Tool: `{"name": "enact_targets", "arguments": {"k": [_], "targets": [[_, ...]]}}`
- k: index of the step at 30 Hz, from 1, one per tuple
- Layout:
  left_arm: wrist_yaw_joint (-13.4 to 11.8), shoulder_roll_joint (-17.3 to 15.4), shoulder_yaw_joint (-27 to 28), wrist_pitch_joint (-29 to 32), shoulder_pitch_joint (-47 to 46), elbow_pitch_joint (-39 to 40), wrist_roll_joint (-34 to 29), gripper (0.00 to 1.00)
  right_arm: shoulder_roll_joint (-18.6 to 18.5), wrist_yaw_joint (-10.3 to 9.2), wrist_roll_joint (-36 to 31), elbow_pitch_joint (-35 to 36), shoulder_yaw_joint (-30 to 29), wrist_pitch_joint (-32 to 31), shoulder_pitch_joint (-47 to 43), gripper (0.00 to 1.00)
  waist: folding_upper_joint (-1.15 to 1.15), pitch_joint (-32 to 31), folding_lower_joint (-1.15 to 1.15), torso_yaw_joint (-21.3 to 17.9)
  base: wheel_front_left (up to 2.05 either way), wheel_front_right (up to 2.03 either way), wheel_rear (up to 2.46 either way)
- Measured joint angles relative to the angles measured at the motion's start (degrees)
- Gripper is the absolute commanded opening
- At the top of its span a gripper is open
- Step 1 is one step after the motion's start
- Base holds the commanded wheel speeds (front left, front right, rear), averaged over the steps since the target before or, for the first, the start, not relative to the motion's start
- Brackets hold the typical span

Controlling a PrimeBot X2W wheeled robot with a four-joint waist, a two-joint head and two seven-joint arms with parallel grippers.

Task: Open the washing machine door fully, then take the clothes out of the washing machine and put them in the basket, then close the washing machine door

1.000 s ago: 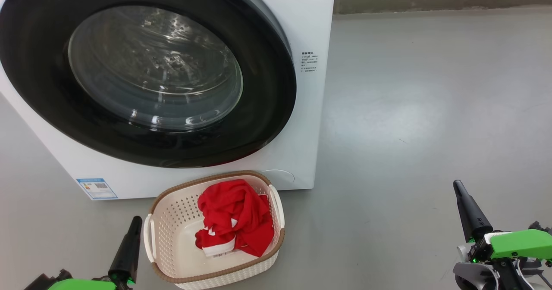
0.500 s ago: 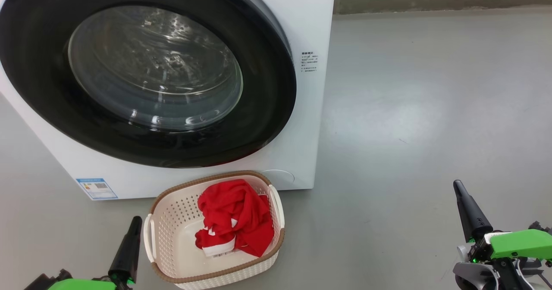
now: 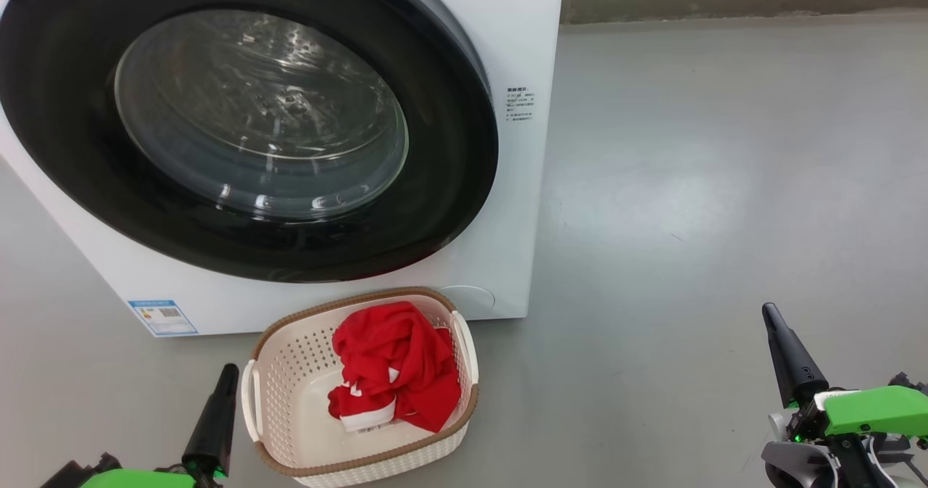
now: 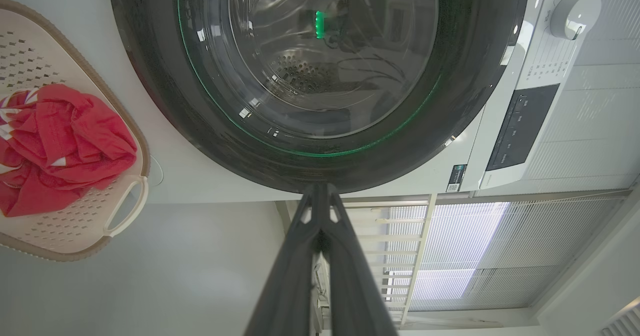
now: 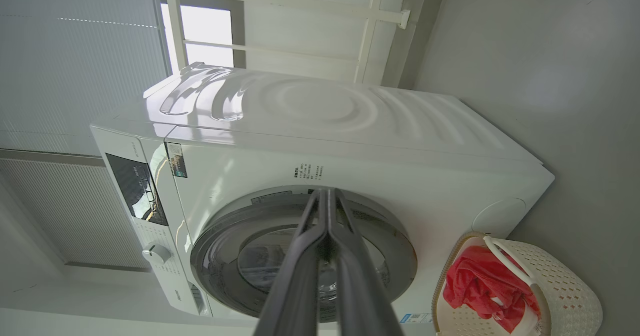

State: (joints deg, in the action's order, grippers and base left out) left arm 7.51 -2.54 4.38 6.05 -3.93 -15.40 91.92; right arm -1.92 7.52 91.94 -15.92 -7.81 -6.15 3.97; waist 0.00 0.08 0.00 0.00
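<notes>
My left gripper (image 3: 228, 372) and right gripper (image 3: 768, 312) pressed together, empty, I'd confirm the round black-rimmed glass door (image 3: 246, 118) sits flush, latched.

Washing machine (image 3: 523, 38) labels (image 3: 520, 104) — none legible.

Red clothes (image 3: 395, 368) lie in the basket (image 3: 290, 375) before the washing machine (image 3: 522, 24), door (image 3: 457, 169) seemingly shut.
</notes>
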Motion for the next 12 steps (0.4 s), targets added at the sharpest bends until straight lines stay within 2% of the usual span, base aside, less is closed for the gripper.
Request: {"name": "enact_targets", "arguments": {"k": [12], "targets": [[0.0,0.0,0.0,0.0,0.0,0.0,0.0,0.00,0.0,0.00,0.0,0.0,0.0,0.0,0.0,0.00,0.00,0.0,0.00,0.0,0.00,0.00,0.00]]}}
